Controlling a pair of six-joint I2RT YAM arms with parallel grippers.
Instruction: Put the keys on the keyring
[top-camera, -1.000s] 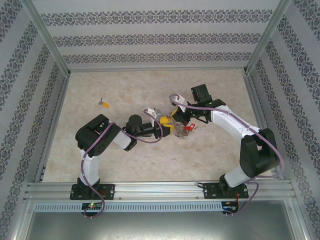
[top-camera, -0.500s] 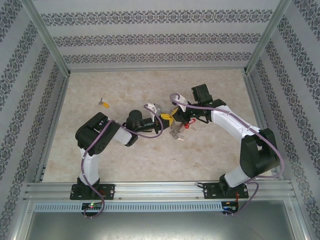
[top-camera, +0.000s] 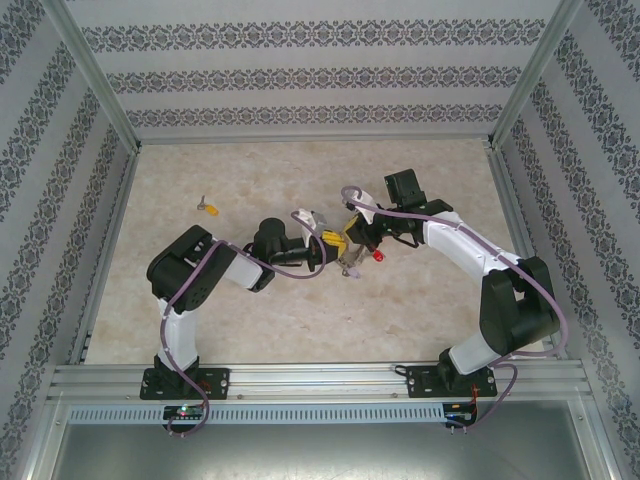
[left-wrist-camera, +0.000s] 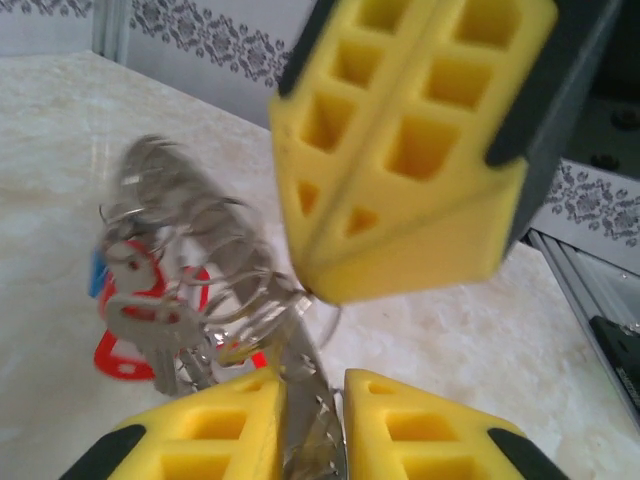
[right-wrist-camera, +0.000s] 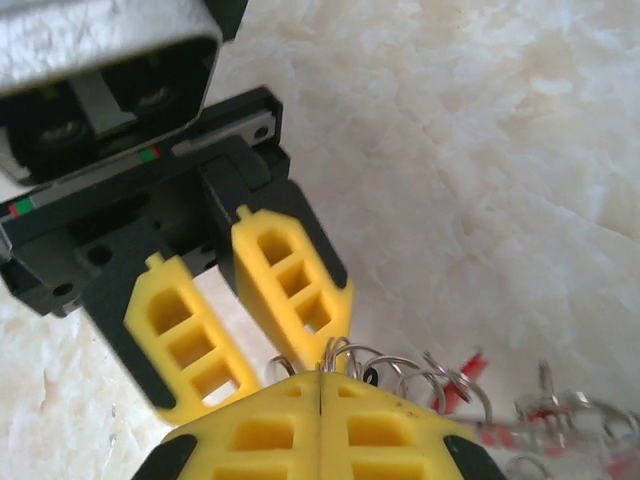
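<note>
Preparing the ring is judged to be the step in hand. The keyring (left-wrist-camera: 185, 285) is seen between the two hands near the middle of the tabletop (top-camera: 440, 330), with its red tags (left-wrist-camera: 125, 350) hung to one side. The left hand (left-wrist-camera: 312, 392) is open to a narrow gap, and a strip of the ring's metal lies in it. The right hand (right-wrist-camera: 320, 385) is pressed together at the ring's wire (whether any wire is actually gripped cannot be told). A yellow-headed key (top-camera: 208, 207) is seen lying well apart, toward the far left. Next, the coil would need to be parted and steadied by one hand while that key is fetched by the other.
</note>
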